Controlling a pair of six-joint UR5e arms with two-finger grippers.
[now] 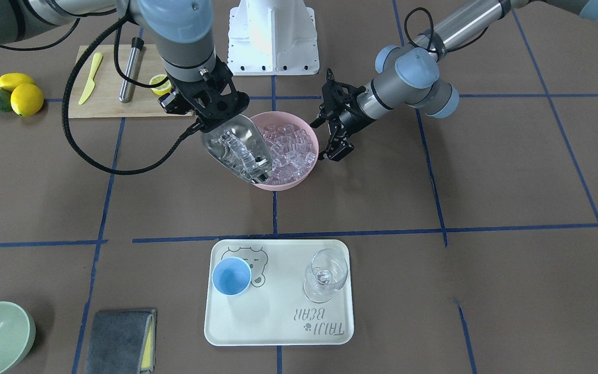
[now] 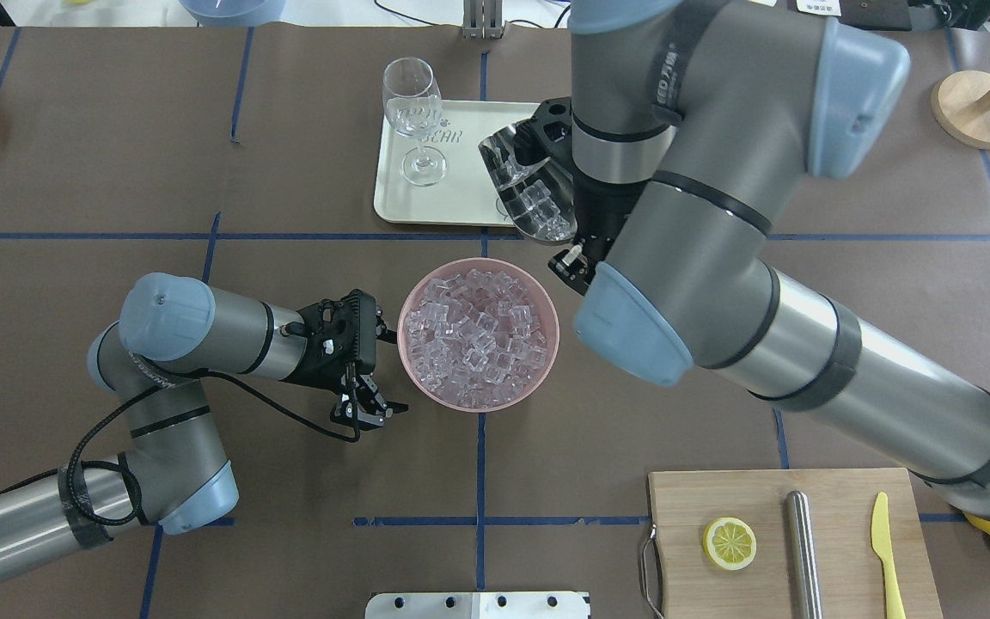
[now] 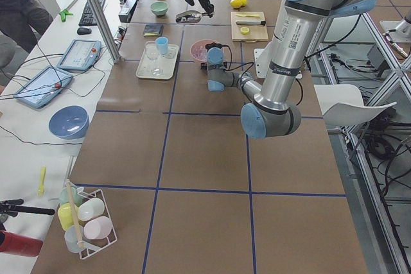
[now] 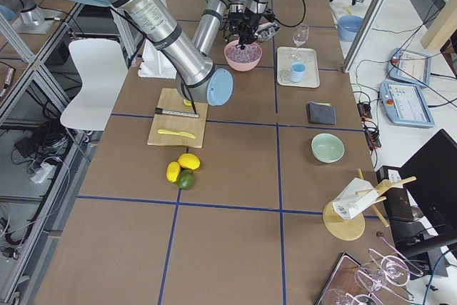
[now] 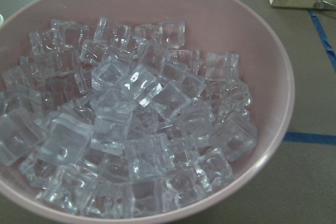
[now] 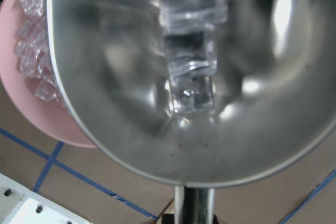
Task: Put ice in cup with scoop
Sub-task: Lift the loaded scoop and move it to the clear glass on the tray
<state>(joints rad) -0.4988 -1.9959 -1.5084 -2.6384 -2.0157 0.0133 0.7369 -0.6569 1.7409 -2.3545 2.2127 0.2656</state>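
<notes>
Right pincer [image 1: 211, 106] clamps the scoop [image 1: 213, 148] by its handle, trough kept cradling ice [image 1: 239, 153] in the air beside the pink bowl [image 1: 283, 184]. Cup [image 1: 231, 276] stands on the tray [image 1: 278, 322], well apart. Left pincer [image 1: 331, 137] stands wide beside the bowl.

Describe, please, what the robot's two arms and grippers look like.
Both the left arm and right arm have silver tubes, grey joint housings and rounded light-blue caps. Each carries a black cable, and black bands ring the tubes. The left gripper and right gripper are black, angular two-finger units.
</notes>
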